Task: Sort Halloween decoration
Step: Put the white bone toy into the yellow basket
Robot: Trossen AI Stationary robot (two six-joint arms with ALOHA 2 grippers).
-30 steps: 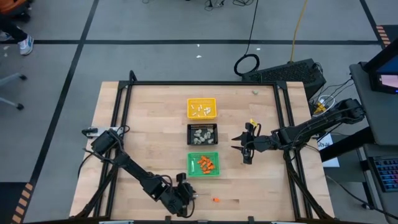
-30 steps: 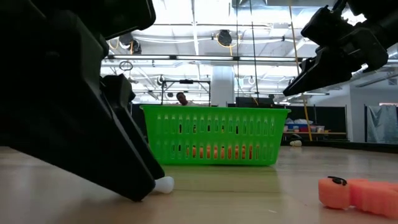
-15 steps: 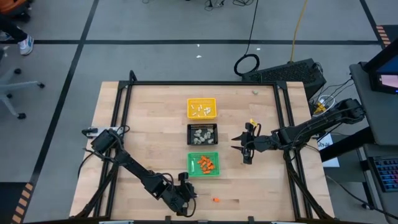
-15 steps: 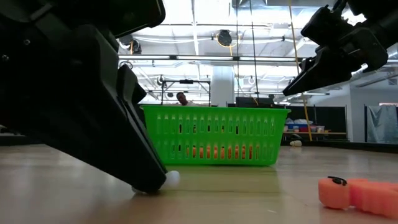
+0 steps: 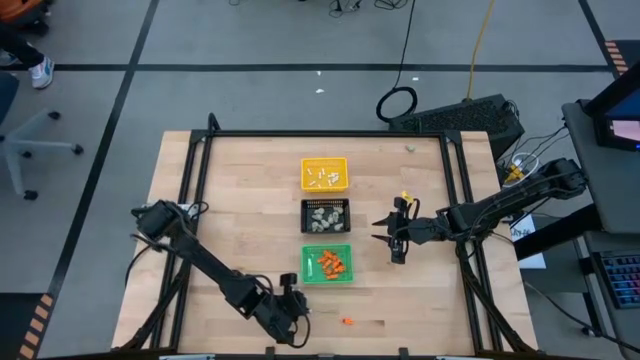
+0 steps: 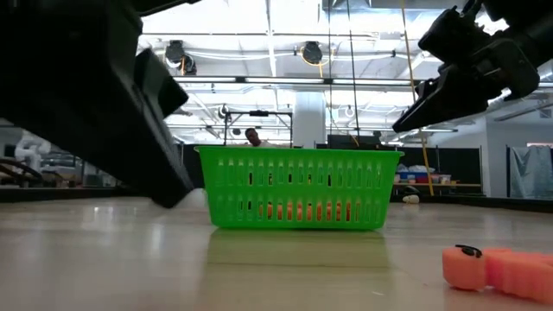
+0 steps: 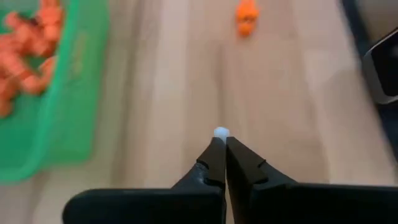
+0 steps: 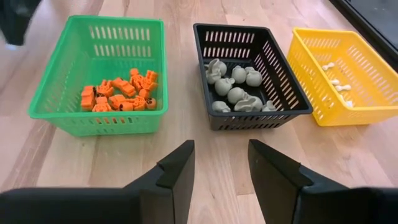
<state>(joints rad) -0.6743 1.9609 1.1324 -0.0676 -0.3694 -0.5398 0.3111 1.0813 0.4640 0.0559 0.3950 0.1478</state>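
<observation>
Small white stick piece (image 7: 221,132) of the Halloween decoration now pinched at the very tip of the left gripper (image 7: 220,144); only its rounded white end visible past the jaws in the left wrist view. A second ago: same piece lying on the pale wooden surface (image 5: 240,230) against the dark finger, jaws apart. Since then: jaws drawn fully together on it, gripper raised clear of the surface in the low view, white piece gone from the wood there. Judged meaning: piece gripped, jaws to reopen close by before any carry to a tray.

Probable destination: yellow square plastic tray (image 5: 324,173) at the far end of the tray row, already holding small white sticks (image 8: 336,81). Black square tray (image 5: 325,215) in the middle with beige-grey lumps (image 8: 235,87); green square tray (image 5: 327,263) nearest the left gripper with orange bits (image 8: 118,94). Carry path therefore past green and black trays.

One loose orange piece (image 5: 347,321) on the surface near the front edge, just beside the left gripper, outside any tray; not yet sorted.

Right gripper (image 8: 219,165) hovering beside the tray row, well apart from the held piece, jaws moderately spread with nothing between them, unchanged over the last second.

Grip at the extreme tip only, so slip risk during carry judged notable.
</observation>
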